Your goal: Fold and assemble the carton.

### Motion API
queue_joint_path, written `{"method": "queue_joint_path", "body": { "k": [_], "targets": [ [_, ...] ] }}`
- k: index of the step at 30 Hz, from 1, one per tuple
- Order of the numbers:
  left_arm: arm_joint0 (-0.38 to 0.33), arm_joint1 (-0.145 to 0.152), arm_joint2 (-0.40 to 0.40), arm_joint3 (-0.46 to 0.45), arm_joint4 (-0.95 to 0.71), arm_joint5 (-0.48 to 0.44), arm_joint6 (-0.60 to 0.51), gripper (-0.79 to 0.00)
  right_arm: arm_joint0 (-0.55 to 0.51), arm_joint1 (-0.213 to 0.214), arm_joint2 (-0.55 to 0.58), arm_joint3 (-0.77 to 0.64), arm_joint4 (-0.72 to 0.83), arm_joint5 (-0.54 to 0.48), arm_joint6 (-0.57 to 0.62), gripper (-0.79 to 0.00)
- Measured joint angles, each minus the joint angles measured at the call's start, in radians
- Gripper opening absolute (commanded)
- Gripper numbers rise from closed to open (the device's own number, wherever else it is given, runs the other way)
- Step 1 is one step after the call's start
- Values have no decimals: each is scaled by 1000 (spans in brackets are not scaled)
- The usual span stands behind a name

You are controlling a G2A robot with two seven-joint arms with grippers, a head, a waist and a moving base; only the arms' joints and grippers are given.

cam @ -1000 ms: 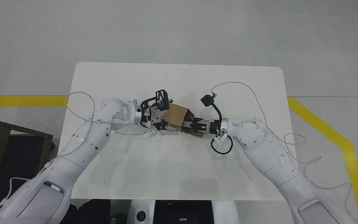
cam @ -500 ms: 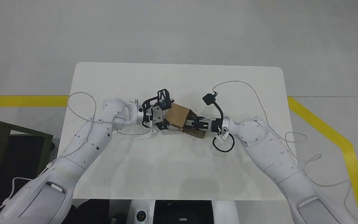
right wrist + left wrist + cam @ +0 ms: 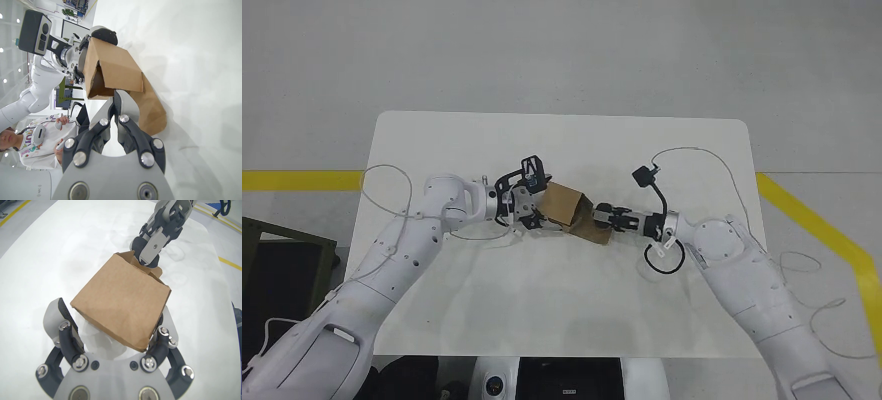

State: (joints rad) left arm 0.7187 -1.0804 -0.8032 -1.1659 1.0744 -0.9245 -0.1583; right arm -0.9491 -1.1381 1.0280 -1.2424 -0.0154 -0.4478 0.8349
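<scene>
A brown carton (image 3: 564, 205) is held tilted above the middle of the white table (image 3: 542, 300). My left gripper (image 3: 532, 208) is open around its closed end, one finger on each side (image 3: 113, 306). The carton (image 3: 121, 302) has its open end turned away from that gripper. My right gripper (image 3: 604, 217) is at the open end with its fingers shut together (image 3: 115, 94). Its tips touch the edge of the carton (image 3: 117, 62), seen from the other side as the right gripper (image 3: 146, 260) at the far rim. A long loose flap (image 3: 151, 108) hangs down beside the right gripper above the table.
Thin cables lie on the table by each arm, one looping at the left (image 3: 392, 185) and one at the right (image 3: 707, 170). Bare table lies in front of and behind the carton. Yellow floor tape (image 3: 292, 180) runs past the table's sides.
My right arm has drawn back to the right, so its gripper sits farther out at the carton's open end. The left gripper and the carton have barely shifted.
</scene>
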Motion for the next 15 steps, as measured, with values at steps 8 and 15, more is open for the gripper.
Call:
{"method": "queue_joint_path", "body": {
  "k": [8, 15],
  "targets": [
    [5, -1, -12, -3, 3, -3, -6, 0, 51, -21, -54, 48, 17, -5, 6, -785],
    [5, -4, -15, -2, 2, -9, -14, 0, 90, -47, -116, 88, 40, -18, 14, -785]
  ]
}}
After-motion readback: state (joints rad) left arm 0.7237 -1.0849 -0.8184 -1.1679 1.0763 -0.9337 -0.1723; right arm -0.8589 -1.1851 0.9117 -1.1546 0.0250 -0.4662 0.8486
